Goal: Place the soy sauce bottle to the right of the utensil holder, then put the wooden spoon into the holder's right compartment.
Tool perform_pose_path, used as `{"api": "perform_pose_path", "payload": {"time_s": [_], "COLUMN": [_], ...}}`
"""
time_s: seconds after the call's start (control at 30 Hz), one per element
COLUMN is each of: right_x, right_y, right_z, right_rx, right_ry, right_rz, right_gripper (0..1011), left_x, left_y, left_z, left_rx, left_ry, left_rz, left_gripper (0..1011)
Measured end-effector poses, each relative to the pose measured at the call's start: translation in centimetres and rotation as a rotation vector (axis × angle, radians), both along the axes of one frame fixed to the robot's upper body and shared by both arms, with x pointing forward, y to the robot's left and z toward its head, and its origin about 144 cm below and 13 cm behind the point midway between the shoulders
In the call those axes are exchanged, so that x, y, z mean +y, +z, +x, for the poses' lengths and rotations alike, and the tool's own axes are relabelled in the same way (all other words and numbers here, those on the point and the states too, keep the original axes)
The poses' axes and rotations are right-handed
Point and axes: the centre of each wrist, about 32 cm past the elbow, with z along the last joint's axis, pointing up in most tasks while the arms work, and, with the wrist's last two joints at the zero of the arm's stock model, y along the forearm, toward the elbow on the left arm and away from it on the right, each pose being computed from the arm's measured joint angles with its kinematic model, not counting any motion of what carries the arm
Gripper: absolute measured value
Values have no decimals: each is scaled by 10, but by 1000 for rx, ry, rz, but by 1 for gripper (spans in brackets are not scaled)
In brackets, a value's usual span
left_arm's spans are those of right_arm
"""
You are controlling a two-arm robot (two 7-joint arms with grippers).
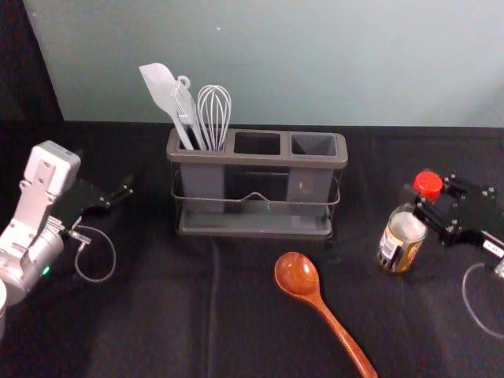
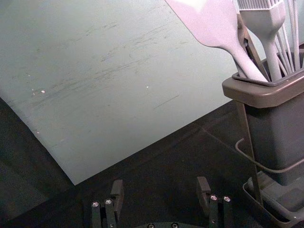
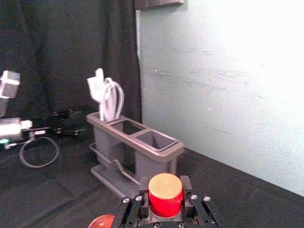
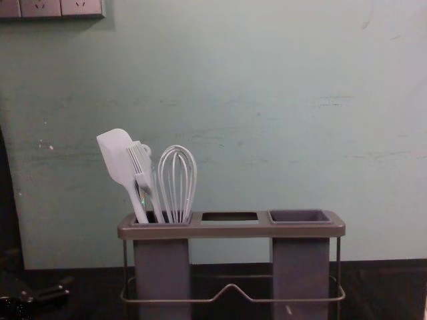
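Standing on a black cloth (image 1: 157, 315) before a pale wall (image 1: 315, 63), a grey utensil holder (image 1: 252, 159) is seen near the middle of the head view. Its left compartment (image 1: 201, 179) is occupied by a white spatula (image 1: 161, 87), a brush (image 1: 185, 106) and a whisk (image 1: 214, 110), all rising above the rim. Its right compartment (image 1: 313, 145) is open at the top. In front of the holder, a reddish-brown wooden spoon (image 1: 298, 274) is laid with its bowl toward the holder and its handle slanting nearer and to the right. The left gripper (image 1: 118, 197) is placed left of the holder, its fingers parted widely with nothing held. Right of the holder and well apart from it, the soy sauce bottle (image 1: 402, 236) is gripped at its top by the right gripper (image 1: 433, 198). The bottle is tilted in the head view, its red cap (image 1: 428, 185) toward the gripper. In the right wrist view, the cap is seen between the fingers (image 3: 186, 194), which are closed in around the bottle's top.
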Motion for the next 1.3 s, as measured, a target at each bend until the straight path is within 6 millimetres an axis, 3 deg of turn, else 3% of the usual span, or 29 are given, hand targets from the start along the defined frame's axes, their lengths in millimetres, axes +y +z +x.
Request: {"api": "perform_pose_path", "payload": {"time_s": [0.6, 1.3], "right_x": [-5, 13], "right_y": [-2, -13], "right_z": [59, 84], "right_rx": [14, 4], "right_ry": [-8, -2], "right_rz": [6, -13], "right_gripper": [392, 392], "left_x": [0, 0], "left_y": [0, 0], "left_z": [0, 0], "left_rx": [0, 0], "left_ry": [0, 0], "left_rz": [0, 0], "left_gripper": [1005, 1005]}}
